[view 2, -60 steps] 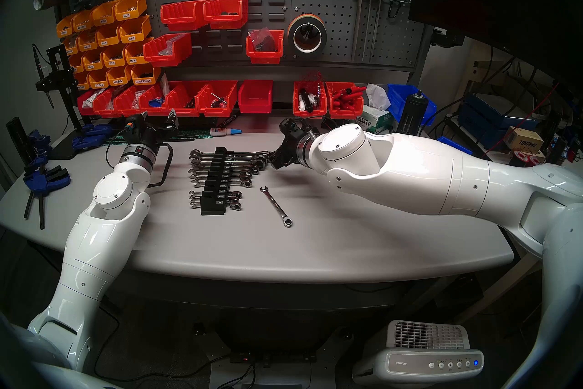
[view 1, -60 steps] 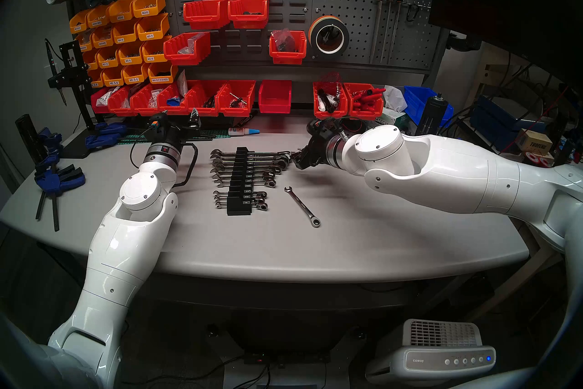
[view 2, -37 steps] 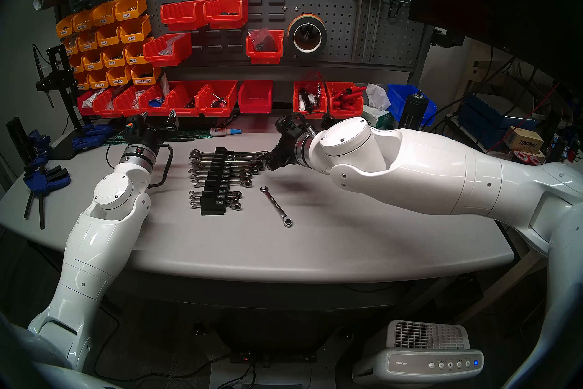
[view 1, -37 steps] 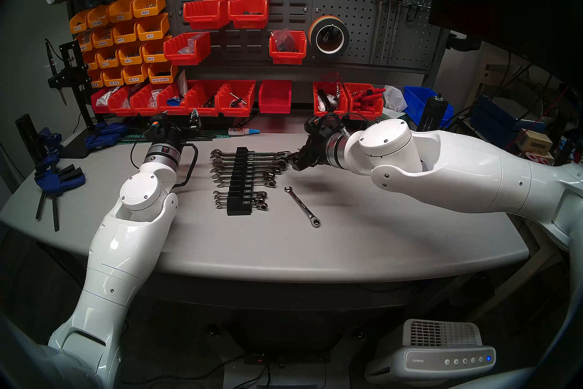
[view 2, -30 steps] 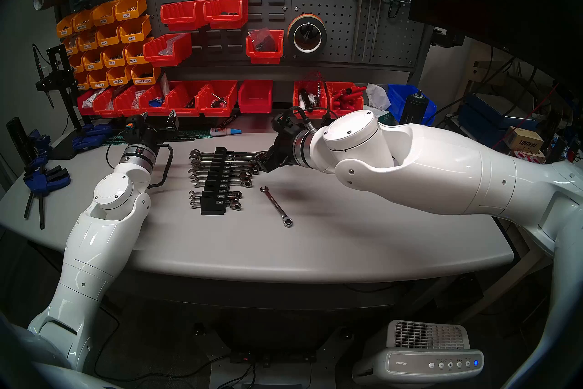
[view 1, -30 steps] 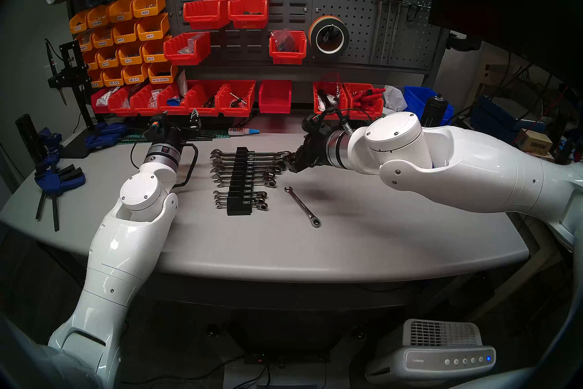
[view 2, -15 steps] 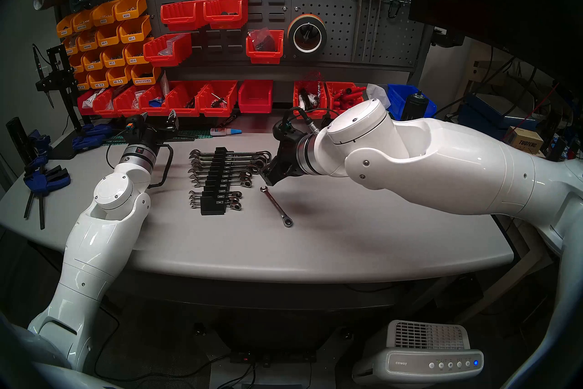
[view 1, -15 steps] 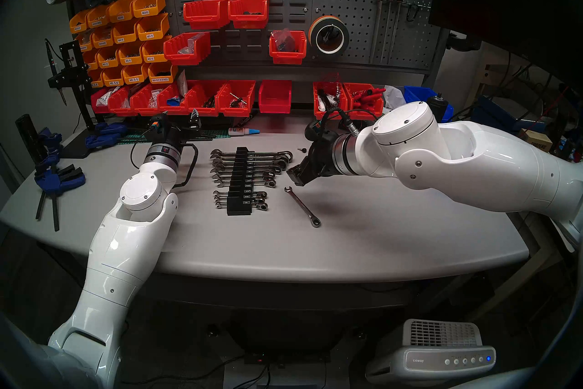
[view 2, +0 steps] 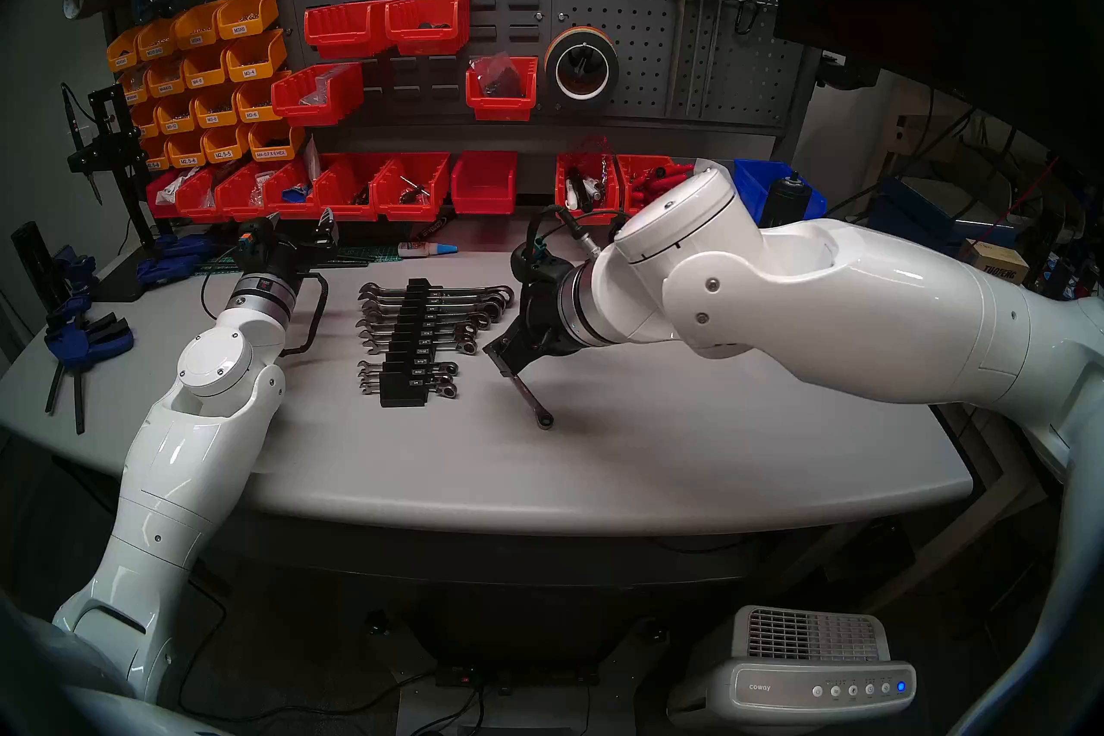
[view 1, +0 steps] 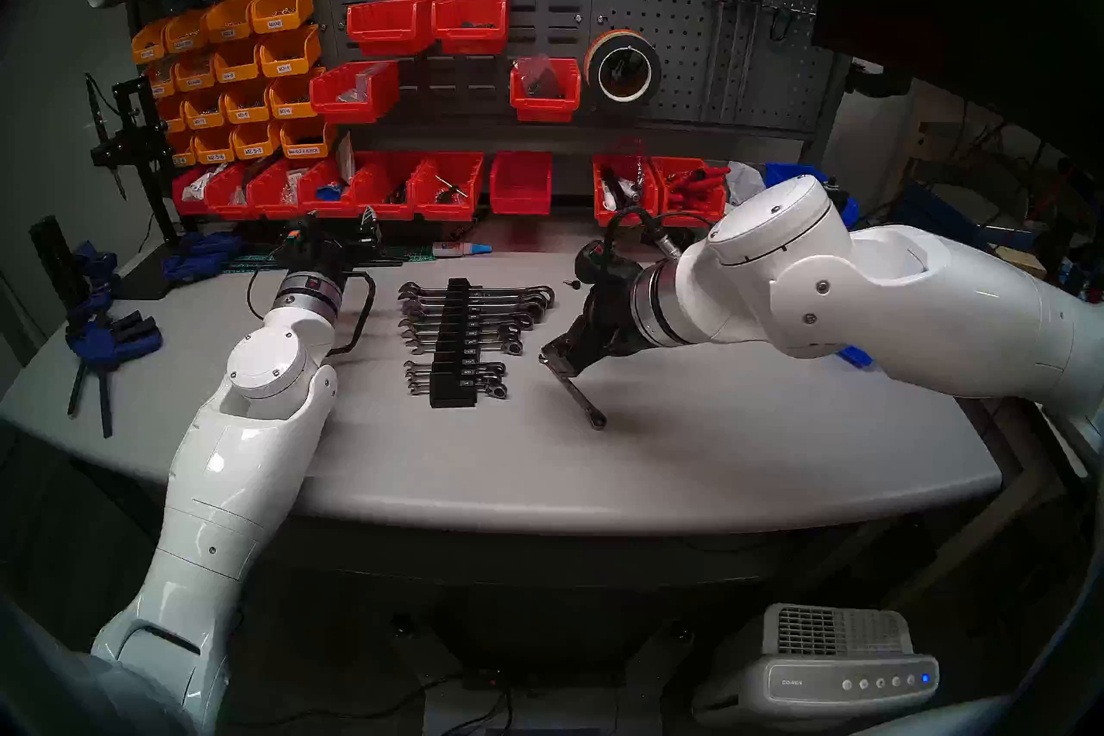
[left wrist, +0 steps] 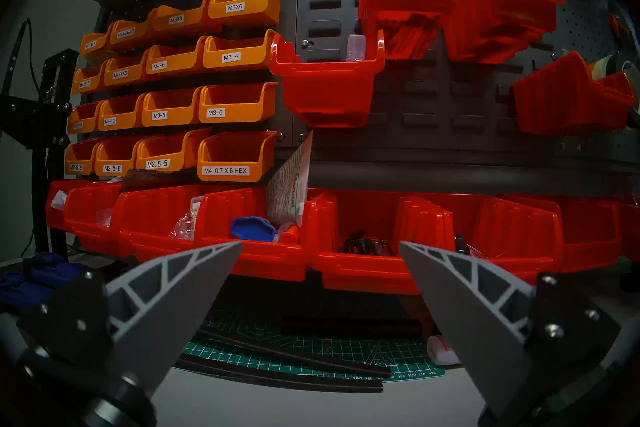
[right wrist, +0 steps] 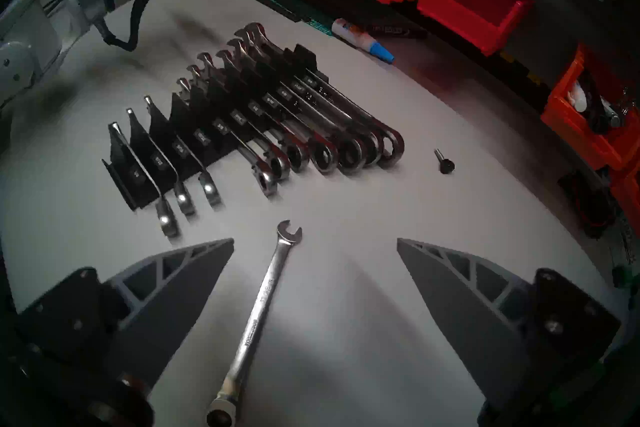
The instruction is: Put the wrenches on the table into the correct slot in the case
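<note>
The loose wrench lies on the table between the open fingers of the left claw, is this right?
Not quite: it is the right claw, not the left. The right wrist view shows the loose wrench on the table between its open fingers.

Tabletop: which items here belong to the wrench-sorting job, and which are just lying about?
Job:
- loose wrench lying on the table
- black rack with its empty slot
- right gripper, jaws open over the wrench

Lying about:
- glue bottle
- small black screw
- blue clamps
- red bins
</note>
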Robot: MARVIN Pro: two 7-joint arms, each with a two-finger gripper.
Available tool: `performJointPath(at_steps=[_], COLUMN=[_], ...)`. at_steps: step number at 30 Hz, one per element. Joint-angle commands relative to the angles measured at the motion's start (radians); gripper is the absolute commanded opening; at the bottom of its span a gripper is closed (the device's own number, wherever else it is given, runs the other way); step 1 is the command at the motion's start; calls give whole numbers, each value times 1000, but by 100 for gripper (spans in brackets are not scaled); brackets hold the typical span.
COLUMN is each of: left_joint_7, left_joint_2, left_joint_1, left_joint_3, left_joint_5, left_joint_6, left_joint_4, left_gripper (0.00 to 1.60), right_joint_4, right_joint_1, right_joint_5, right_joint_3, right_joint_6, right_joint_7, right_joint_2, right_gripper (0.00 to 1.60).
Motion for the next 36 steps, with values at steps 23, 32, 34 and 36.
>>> performJointPath(at_steps=[23, 32, 34, 36], left_joint_7=[0, 0, 0, 0], left_joint_2=[1, 1, 1, 1], left_joint_1=[-27, -27, -27, -27], left_joint_3=[-8, -8, -8, -8], left_joint_5=[0, 0, 0, 0], left_joint_6=[-11, -11, -11, -11], left_joint_4=[-29, -29, -29, -29], left_gripper=[160, 160, 160, 160], right_joint_4=[20, 49, 50, 50], right_joint_1=[118, 107, 106, 106], right_joint_5=[262, 256, 255, 255], right_joint_3=[65, 89, 90, 90], right_joint_6=[117, 67, 65, 64], right_joint_7=[-173, -164, -165, -165], right_joint_2=[-78, -113, -113, -113], right_gripper=[160, 160, 160, 160])
